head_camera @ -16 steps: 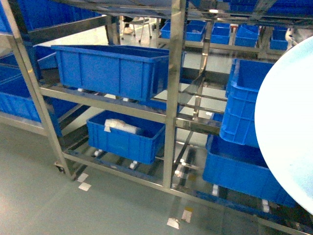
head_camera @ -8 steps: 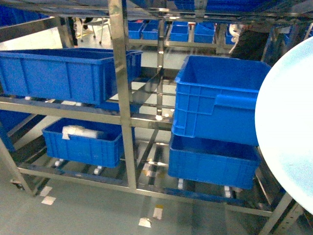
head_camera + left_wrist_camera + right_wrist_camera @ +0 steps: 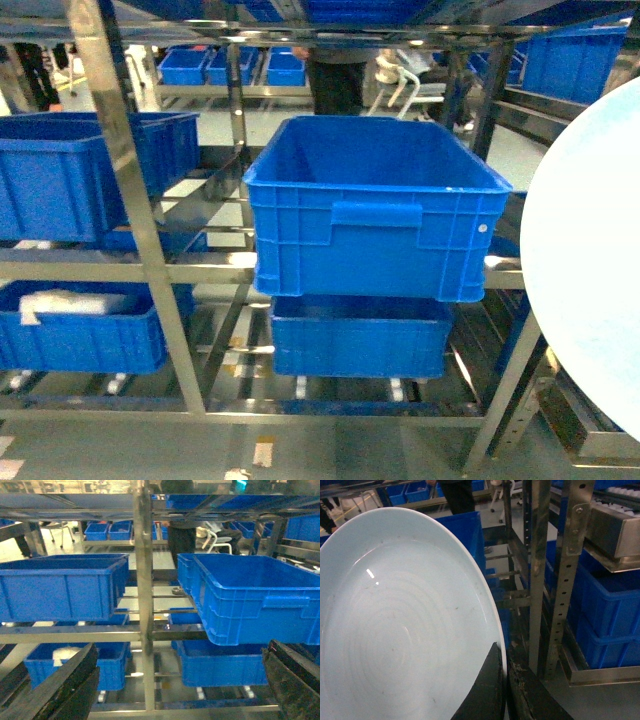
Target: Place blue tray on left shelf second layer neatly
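Right pincer [image 3: 506, 692]: jaws closed thin on the rim of the tray [image 3: 405, 625], one dark finger on the inner face, the other behind the edge. The tray is carried tilted, nearly on edge; in the head view it fills the right margin [image 3: 590, 280], clear of the rack.

Left pincer [image 3: 175, 690]: jaws spread wide, nothing between them; both dark fingers frame the bottom corners of the left wrist view.

Ahead stands the steel rack. An upright [image 3: 130, 200] splits it into bays. In the middle bay a deep crate [image 3: 375, 215] sits on the second-tier rails, with another crate [image 3: 360, 335] beneath it. To the left of the upright, a further crate [image 3: 70, 170] occupies the left shelf's second layer [image 3: 100, 268]; a lower crate [image 3: 80, 330] holds a pale wrapped item.

Assessment: the carry is under way and the tray is not yet at its tier. That tier appears largely taken by the crate, and open rail space cannot be confirmed from here. For a neat placement, the tray should be levelled before entry, passed between the uprights without clipping them, and set flat across two rails so that it does not tip through the gap. The rim-only grip is slight, so slow motion is advised.
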You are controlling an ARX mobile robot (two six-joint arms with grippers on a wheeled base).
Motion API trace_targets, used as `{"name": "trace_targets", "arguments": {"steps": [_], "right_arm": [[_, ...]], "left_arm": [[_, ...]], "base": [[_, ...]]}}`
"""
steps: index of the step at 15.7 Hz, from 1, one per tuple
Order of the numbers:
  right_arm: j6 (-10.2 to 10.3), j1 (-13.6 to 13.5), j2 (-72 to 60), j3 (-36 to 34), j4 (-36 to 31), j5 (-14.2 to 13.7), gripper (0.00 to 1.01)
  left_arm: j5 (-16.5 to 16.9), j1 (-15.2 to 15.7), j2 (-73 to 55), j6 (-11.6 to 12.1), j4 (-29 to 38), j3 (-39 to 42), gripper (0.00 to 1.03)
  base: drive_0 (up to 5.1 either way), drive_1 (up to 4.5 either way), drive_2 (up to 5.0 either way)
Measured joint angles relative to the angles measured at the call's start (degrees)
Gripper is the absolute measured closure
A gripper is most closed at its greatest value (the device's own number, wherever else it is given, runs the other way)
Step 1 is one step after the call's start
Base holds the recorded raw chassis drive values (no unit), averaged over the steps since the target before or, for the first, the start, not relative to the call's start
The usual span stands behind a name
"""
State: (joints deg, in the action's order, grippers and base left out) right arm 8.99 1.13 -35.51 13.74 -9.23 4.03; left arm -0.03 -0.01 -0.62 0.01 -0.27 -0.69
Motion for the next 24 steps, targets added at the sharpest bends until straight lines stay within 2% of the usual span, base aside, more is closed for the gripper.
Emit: {"name": "trace_targets", "arguments": {"steps": [24], "right_arm": [[0.0, 0.0, 0.0, 0.0, -0.2, 0.2, 0.99]], "left_arm": [[0.0, 0.0, 0.0, 0.0, 0.0, 0.0, 0.05]], "base": [[-1.6, -1.60, -1.6]]}}
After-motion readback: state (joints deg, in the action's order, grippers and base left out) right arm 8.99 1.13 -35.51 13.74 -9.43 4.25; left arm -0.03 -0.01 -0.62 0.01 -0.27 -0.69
